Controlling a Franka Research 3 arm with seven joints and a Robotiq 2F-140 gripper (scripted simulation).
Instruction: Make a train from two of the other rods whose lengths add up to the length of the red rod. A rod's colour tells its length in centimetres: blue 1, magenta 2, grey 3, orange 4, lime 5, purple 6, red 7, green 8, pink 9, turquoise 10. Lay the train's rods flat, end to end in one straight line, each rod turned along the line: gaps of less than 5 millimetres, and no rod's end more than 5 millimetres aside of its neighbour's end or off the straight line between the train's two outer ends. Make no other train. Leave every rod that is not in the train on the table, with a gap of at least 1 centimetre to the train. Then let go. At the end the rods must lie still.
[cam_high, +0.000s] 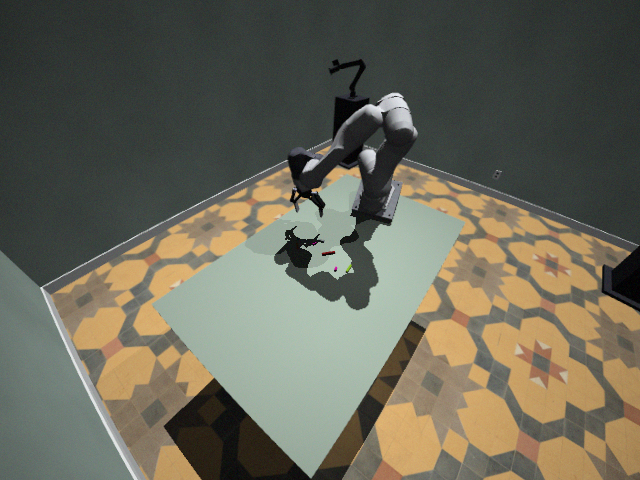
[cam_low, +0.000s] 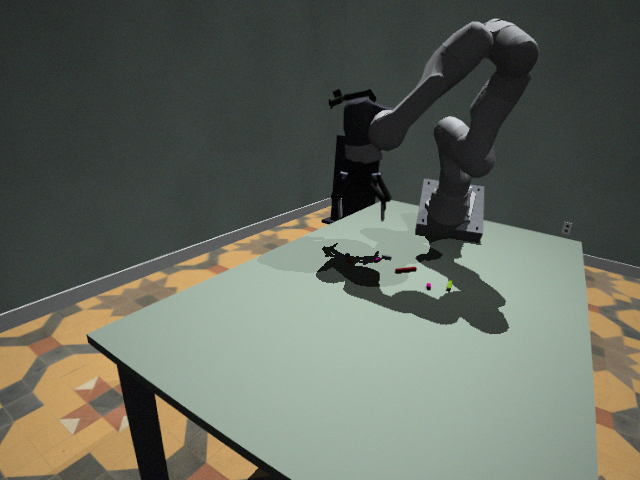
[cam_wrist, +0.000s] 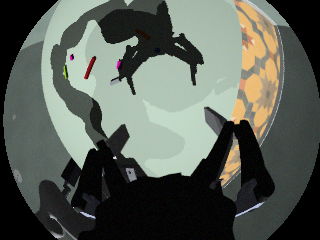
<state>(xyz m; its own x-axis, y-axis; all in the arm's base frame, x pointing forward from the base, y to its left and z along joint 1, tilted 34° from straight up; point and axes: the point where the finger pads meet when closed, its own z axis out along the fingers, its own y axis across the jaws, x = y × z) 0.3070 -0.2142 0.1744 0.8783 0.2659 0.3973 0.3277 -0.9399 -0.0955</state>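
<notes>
Top view: on the pale green table (cam_high: 248, 330) (cam_low: 361, 361) (cam_wrist: 170, 120), the red rod (cam_high: 328, 253) (cam_low: 405, 269) (cam_wrist: 90, 67) lies near the lime rod (cam_high: 348, 268) (cam_low: 449, 285) (cam_wrist: 65, 72). Exterior view: the gripper (cam_high: 309, 212) (cam_low: 361, 218) (cam_wrist: 164, 123) hangs above the table, jaws spread, released. Wrist view: the grey rod (cam_low: 386, 257) (cam_wrist: 115, 81) lies beside a magenta rod (cam_high: 314, 242) (cam_low: 377, 259) (cam_wrist: 119, 64).

table (cam_high: 268, 330) (cam_low: 361, 361) (cam_wrist: 165, 120): pale green | rods (cam_high: 328, 253) (cam_low: 405, 269) (cam_wrist: 90, 67): 1 red, 1 lime, 2 magenta, 1 grey | floor (cam_high: 449, 341) (cam_low: 93, 289) (cam_wrist: 255, 55): orange-grey, star-patterned
</notes>
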